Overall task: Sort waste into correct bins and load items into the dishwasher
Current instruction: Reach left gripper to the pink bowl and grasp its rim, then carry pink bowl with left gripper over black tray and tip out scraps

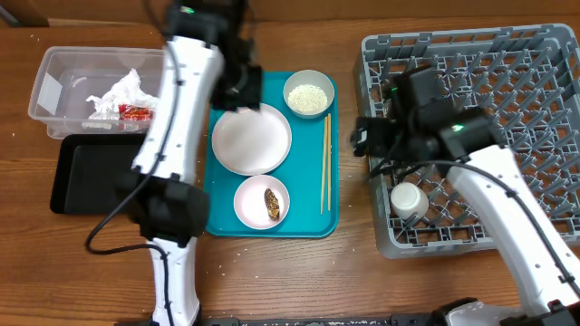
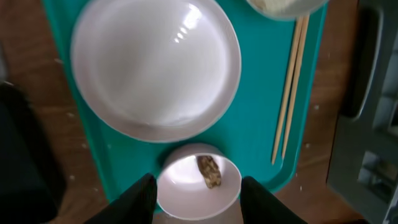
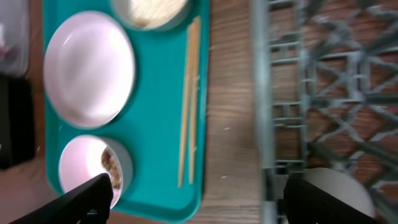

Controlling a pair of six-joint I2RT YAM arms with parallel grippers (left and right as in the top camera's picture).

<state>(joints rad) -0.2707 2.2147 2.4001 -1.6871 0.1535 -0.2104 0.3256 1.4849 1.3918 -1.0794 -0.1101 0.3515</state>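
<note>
On the teal tray [image 1: 217, 217] lie a large white plate [image 1: 251, 139], a grey-green bowl of rice [image 1: 308, 93], a small white dish [image 1: 261, 201] holding a brown lump [image 2: 209, 171], and chopsticks [image 1: 324, 163]. My left gripper [image 1: 240, 86] is open and empty above the tray, its fingers [image 2: 199, 202] framing the small dish from above. My right gripper [image 1: 370, 138] is open and empty [image 3: 208, 199] over the gap between the tray and the grey dish rack [image 1: 507, 54]. A white cup [image 1: 408, 199] stands in the rack. The clear tub [image 1: 54, 77] holds crumpled paper [image 1: 118, 91] and the red wrapper [image 1: 136, 112].
The black tray [image 1: 91, 177] lies in front of the clear tub, left of the teal tray. A strip of bare wooden table [image 1: 352, 181] separates the teal tray from the rack. A few rice grains lie on the table near the front.
</note>
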